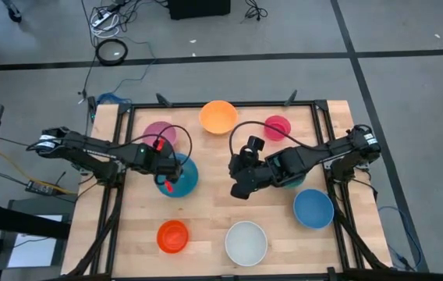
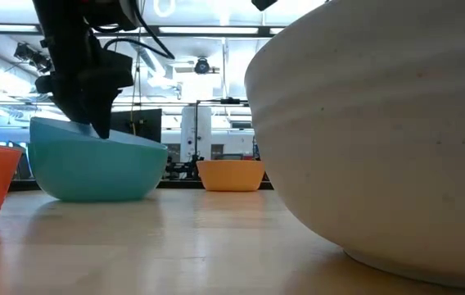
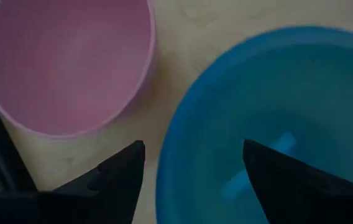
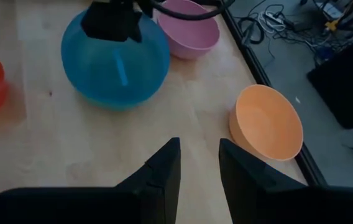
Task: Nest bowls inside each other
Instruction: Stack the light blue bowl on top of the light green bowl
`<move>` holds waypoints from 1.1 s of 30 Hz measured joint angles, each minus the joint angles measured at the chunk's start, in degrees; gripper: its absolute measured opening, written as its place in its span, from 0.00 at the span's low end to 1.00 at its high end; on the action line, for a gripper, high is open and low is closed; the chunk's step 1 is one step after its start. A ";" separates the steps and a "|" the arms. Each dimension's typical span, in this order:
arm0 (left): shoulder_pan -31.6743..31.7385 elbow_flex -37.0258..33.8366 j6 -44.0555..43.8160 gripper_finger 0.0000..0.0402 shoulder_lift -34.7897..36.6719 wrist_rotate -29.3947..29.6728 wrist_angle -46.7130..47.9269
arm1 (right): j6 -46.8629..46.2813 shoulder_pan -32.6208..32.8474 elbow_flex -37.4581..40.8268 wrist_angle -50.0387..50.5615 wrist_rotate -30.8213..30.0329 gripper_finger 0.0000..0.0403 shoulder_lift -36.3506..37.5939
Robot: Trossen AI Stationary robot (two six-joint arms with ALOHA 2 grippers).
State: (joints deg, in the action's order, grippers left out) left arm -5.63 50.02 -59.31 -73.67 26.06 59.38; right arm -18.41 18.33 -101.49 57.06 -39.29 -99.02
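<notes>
Several round bowls stand on the wooden table. My left gripper [image 1: 167, 173] [image 3: 195, 168] is open, pointing steeply down over the far-left rim of a teal-blue bowl [image 1: 186, 179] [image 2: 93, 168]. One finger is inside the bowl and one outside. In the low view this bowl's rim looks tilted. A pink bowl [image 1: 157, 133] [image 3: 64, 62] stands just beyond it on its base. My right gripper [image 1: 239, 187] [image 4: 199, 162] hangs above the table's middle, its fingers a little apart, with nothing between them. My left gripper straddles the teal-blue bowl's rim [image 3: 170, 162] from above, slanting down, one finger [image 3: 270, 180] inside the hollow and one [image 3: 117, 177] outside. Whether either finger touches the wall I cannot tell. The bowl rests on the table.
An orange bowl [image 1: 218, 115] and a magenta bowl [image 1: 277, 126] stand at the far edge. A teal bowl [image 1: 295, 182] lies partly under my right arm. A blue bowl [image 1: 313, 208], a white bowl [image 1: 246, 242] and a red-orange bowl [image 1: 172, 236] stand nearer the front.
</notes>
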 joint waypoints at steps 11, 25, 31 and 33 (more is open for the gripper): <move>-0.04 7.19 0.73 0.70 0.33 0.99 2.80 | -0.02 -1.46 0.00 -0.72 0.69 0.24 0.00; -0.57 3.96 -1.06 0.70 -2.59 -2.31 4.48 | -0.02 -1.88 0.00 -1.09 1.99 0.24 0.00; -2.30 3.96 -2.51 0.70 -5.07 -2.79 4.40 | -0.02 -1.88 0.00 -1.16 1.99 0.24 0.00; -2.79 3.96 -3.61 0.70 -5.57 -2.79 4.33 | -0.02 -1.88 0.00 -1.20 2.01 0.24 0.00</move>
State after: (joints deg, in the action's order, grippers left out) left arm -8.42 53.98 -62.93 -79.25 23.27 63.70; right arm -18.44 16.45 -101.49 55.85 -37.28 -99.02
